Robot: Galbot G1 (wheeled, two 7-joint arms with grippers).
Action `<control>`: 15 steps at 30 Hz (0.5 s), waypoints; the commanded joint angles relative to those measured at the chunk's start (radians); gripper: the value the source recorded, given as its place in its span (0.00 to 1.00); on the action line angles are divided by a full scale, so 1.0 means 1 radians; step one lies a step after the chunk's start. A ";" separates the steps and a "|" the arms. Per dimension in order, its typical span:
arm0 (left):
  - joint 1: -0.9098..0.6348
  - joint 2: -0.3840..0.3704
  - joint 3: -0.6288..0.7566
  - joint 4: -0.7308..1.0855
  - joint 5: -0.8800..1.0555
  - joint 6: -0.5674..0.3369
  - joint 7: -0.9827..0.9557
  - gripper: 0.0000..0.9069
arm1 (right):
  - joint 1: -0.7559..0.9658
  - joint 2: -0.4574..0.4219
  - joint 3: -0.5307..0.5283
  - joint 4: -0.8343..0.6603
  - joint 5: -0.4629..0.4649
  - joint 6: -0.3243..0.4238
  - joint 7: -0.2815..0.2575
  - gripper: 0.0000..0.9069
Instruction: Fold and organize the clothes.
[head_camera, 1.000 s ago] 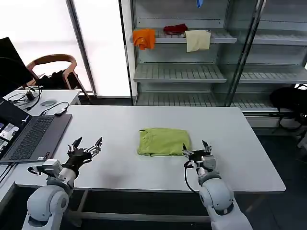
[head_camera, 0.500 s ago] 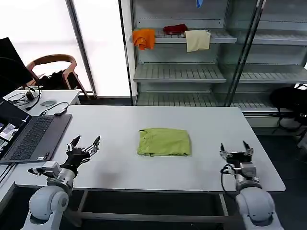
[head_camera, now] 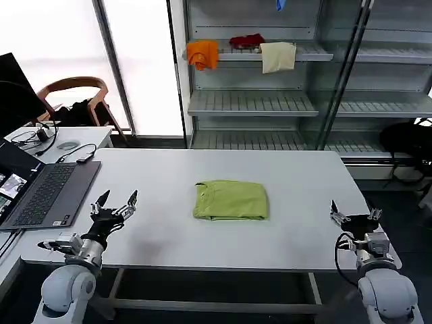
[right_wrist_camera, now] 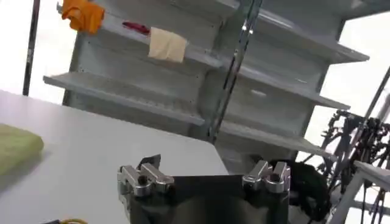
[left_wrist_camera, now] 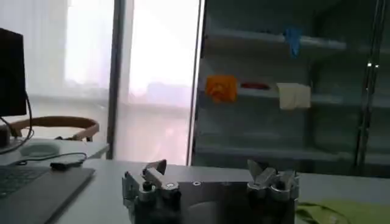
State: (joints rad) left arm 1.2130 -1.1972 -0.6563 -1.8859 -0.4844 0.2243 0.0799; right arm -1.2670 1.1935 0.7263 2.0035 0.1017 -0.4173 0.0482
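Bare table [head_camera: 202,175] surrounds the folded T-shirt [head_camera: 231,200]; a laptop [head_camera: 47,192] crowds the left edge.

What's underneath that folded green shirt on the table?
The lime-green T-shirt lies folded flat on the white table, whose top shows all around it. Whatever lies within its folds is covered.

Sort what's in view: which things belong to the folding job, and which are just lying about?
Job: lime-green T-shirt, folded on the white table; left gripper and right gripper, both open, off it.

Lying about: laptop, orange cloth, cream cloth, chair.
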 commanded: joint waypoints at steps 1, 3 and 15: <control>0.004 0.014 0.000 0.011 -0.011 -0.029 0.006 1.00 | -0.018 -0.025 0.060 0.010 0.071 -0.014 -0.046 1.00; 0.003 0.019 0.000 0.011 -0.011 -0.029 0.007 1.00 | -0.021 -0.029 0.068 0.015 0.095 -0.017 -0.050 1.00; -0.002 0.021 -0.005 0.013 -0.019 -0.031 0.011 1.00 | -0.022 -0.035 0.086 0.020 0.148 -0.035 -0.051 1.00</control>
State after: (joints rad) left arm 1.2142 -1.1773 -0.6565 -1.8747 -0.4948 0.2007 0.0893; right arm -1.2841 1.1631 0.7940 2.0199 0.1991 -0.4425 0.0059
